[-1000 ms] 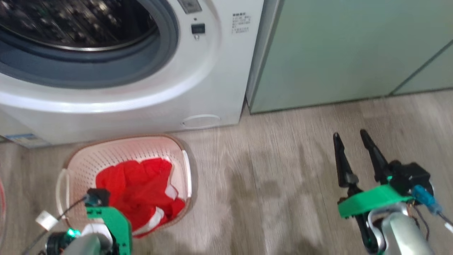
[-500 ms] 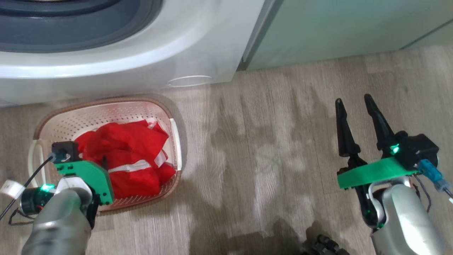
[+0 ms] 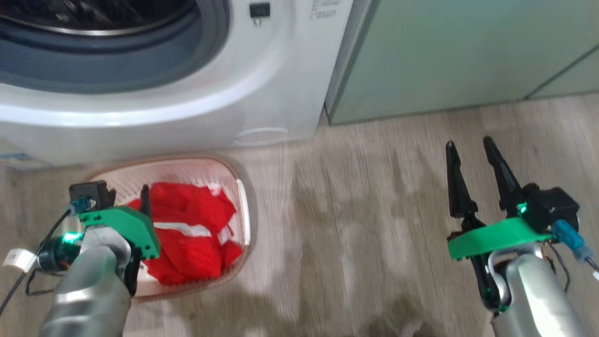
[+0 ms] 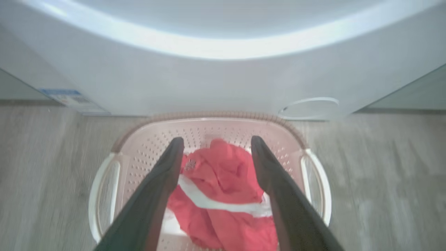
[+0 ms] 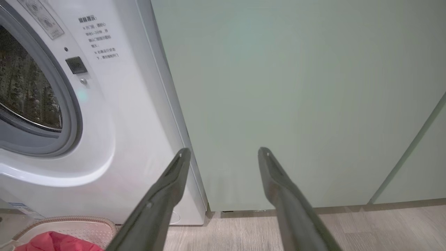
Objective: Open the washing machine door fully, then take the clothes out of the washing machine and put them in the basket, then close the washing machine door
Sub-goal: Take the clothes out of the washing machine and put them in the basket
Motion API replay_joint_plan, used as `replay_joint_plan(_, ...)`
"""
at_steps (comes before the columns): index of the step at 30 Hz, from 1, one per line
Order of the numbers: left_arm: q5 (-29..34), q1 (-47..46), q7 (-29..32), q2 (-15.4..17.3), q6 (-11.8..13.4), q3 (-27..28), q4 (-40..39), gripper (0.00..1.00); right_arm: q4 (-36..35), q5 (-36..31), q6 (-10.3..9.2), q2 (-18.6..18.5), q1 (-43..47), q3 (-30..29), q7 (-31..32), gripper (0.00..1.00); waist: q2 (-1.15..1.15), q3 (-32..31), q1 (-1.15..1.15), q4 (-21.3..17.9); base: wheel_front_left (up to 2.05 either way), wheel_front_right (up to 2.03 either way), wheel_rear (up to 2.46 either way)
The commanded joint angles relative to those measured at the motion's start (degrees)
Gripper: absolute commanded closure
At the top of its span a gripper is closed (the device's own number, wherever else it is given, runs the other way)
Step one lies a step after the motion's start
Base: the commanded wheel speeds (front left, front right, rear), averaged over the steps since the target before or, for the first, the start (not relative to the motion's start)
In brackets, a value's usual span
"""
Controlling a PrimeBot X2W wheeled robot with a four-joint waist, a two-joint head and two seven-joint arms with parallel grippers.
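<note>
Red clothes (image 3: pixel 187 224) lie in the basket (image 3: pixel 243 210); the left gripper (image 4: pixel 216 139) hangs over them, spread and empty, and the right gripper (image 3: pixel 469 141) is likewise spread, empty.

Red clothes (image 4: pixel 223 195), white stripe; cream perforated basket (image 4: pixel 139 153); pale green cabinets (image 5: pixel 296 97).

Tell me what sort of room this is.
Likely a home laundry area: a white front-loading washing machine, a basket holding red clothes on the wood-look floor before it, and pale green cabinets alongside.
</note>
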Motion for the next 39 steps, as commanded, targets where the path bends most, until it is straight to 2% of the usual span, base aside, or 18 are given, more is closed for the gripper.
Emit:
replay_joint_plan(1,-0.4,1.6,-0.8,2.1,-0.3,2.2,-3.4,0.0,-1.3,0.1,-0.04,-0.6,1.4,1.0,-0.4,0.0,0.0,-3.8,0.0,1.1,0.0,0.0,0.0)
replay_joint_plan(9,1.5,10.0,-0.9,1.8,-1.5,6.3,-19.2,0.0,-0.8,0.6,-0.04,-1.3,5.0,0.5,-0.4,0.0,0.0,-12.4,0.0,3.2,0.0,0.0,0.0)
replay_joint_plan(21,4.4,23.6,-0.9,1.1,-3.6,13.5,-38.9,0.0,-1.7,1.2,-0.04,-0.8,8.4,0.2,-0.4,0.0,0.0,-20.1,0.0,3.7,0.0,0.0,0.0)
replay_joint_plan(30,5.1,28.8,-0.9,0.1,-3.8,16.1,-44.2,0.0,-1.8,1.3,-0.04,-1.1,11.0,-1.0,-0.4,0.0,0.0,-23.2,0.0,3.6,0.0,0.0,0.0)
replay_joint_plan(39,4.2,29.8,-0.9,1.2,-3.9,14.1,-45.2,0.0,-2.0,1.3,-0.04,-1.1,11.5,-2.0,-0.4,0.0,0.0,-24.0,0.0,4.0,0.0,0.0,0.0)
